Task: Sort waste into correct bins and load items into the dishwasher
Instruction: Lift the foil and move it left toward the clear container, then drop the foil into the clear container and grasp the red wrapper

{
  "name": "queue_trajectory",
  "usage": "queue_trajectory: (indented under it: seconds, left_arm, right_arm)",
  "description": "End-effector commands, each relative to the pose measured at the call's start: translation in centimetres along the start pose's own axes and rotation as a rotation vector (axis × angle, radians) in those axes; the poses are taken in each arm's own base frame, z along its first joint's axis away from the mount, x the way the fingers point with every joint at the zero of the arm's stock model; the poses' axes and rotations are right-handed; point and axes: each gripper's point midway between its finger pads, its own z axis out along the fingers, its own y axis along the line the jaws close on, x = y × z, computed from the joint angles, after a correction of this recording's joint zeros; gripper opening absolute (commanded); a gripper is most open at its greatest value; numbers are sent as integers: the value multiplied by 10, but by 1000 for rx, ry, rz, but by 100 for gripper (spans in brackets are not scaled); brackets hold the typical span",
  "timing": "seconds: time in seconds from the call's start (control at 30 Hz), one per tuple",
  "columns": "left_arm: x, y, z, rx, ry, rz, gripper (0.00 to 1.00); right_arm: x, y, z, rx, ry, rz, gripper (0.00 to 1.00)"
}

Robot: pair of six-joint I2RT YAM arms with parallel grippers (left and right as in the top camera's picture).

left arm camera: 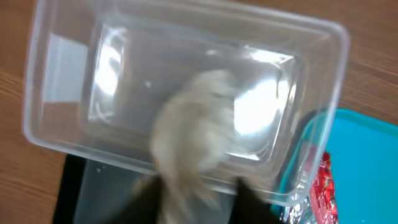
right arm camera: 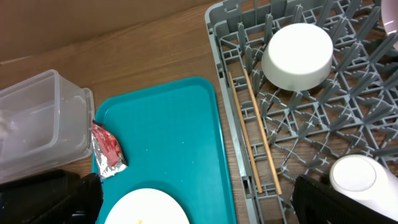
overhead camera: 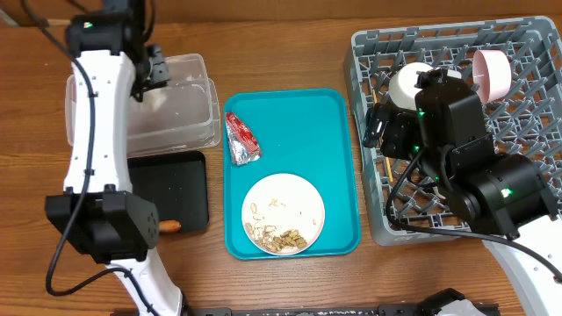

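hanging over the clear tub (left arm camera: 56, 74), the crumpled wrapper (left arm camera: 196, 124) shows only as a pale blur between the left gripper (left arm camera: 196, 198) and its dark, parted fingers; whether they grip it i cannot tell. just beside the tub sits the black tray (overhead camera: 180, 184), an orange piece (overhead camera: 170, 226) at its edge. the red packet (overhead camera: 242, 139) and scrap-strewn plate (overhead camera: 283, 213) lie on the teal tray (overhead camera: 334, 132). the right gripper (overhead camera: 385, 132) hovers spread wide and empty over the dish rack (overhead camera: 527, 53), above the chopsticks (right arm camera: 255, 137).
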Motion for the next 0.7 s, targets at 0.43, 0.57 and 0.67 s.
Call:
queue_trajectory:
  seconds: [0.43,0.57,0.67]
  left_arm:
    - [70,-150,-12,138,35,339,72]
    - [105,-177,0,-11,8,375,86]
    - [127,-185,22,-77,41,335,91]
  right_arm:
    - [-4,-1,-2,3,-16,8,100]
    - [-4,-1,-2,3,-16,8,100]
    - [-4,-1,-2,3,-16,8,100]
